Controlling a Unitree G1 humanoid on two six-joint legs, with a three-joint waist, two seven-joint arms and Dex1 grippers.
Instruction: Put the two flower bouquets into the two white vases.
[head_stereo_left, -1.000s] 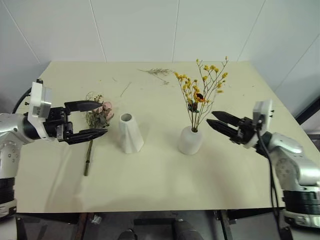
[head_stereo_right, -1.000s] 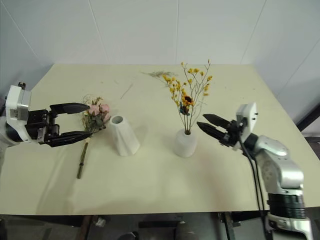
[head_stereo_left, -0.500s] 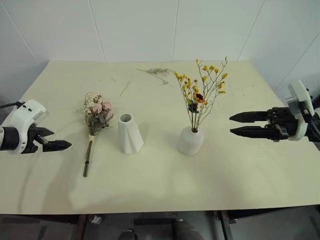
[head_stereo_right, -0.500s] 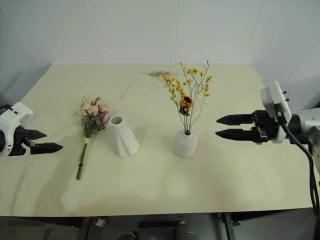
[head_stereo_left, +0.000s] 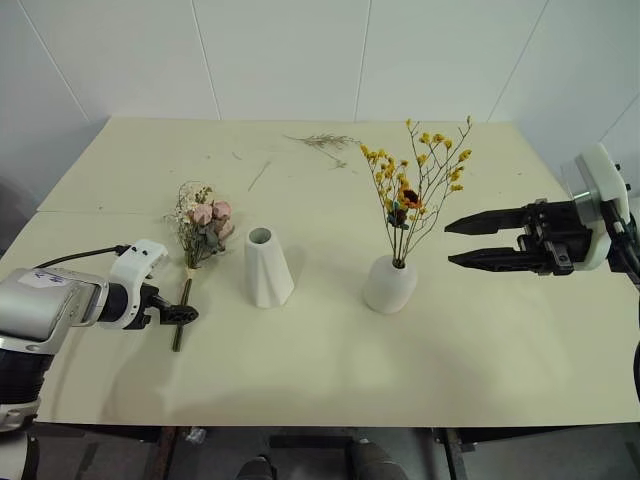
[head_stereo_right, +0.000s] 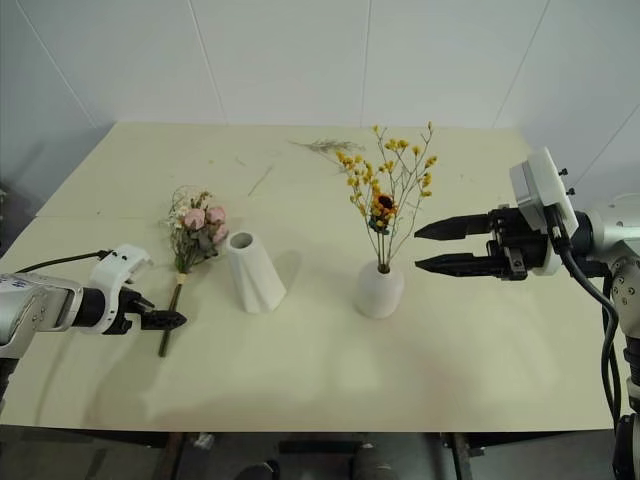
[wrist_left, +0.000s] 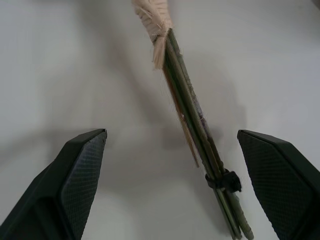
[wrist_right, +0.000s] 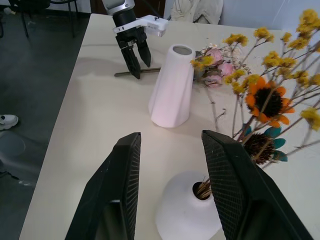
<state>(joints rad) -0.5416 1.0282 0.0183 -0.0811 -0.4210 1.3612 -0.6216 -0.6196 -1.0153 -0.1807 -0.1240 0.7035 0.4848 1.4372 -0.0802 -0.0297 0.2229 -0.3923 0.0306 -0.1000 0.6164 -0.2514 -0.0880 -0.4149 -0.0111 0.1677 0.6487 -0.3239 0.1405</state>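
Note:
The pink rose bouquet (head_stereo_left: 203, 222) lies flat on the table, left of the tall twisted white vase (head_stereo_left: 267, 266). My left gripper (head_stereo_left: 180, 316) is down at the bouquet's stem (wrist_left: 192, 130), open, with one finger on each side of the stem. The yellow-blossom bouquet (head_stereo_left: 415, 190) stands in the short rounded white vase (head_stereo_left: 390, 285). My right gripper (head_stereo_left: 450, 243) hovers level just right of that bouquet, open and empty. From the right wrist I see both vases (wrist_right: 172, 87) (wrist_right: 187, 212) and the left gripper (wrist_right: 136, 52) at the stem.
Loose dried sprigs (head_stereo_left: 325, 142) and a thin twig (head_stereo_left: 258, 175) lie near the far edge of the cream table (head_stereo_left: 320, 370). The table's left edge is close beside my left arm.
My left gripper has dropped to the table and tipped downward, ending astride the rose bouquet's stem. The right gripper has drawn back a little from the yellow bouquet. The camera has shifted slightly.

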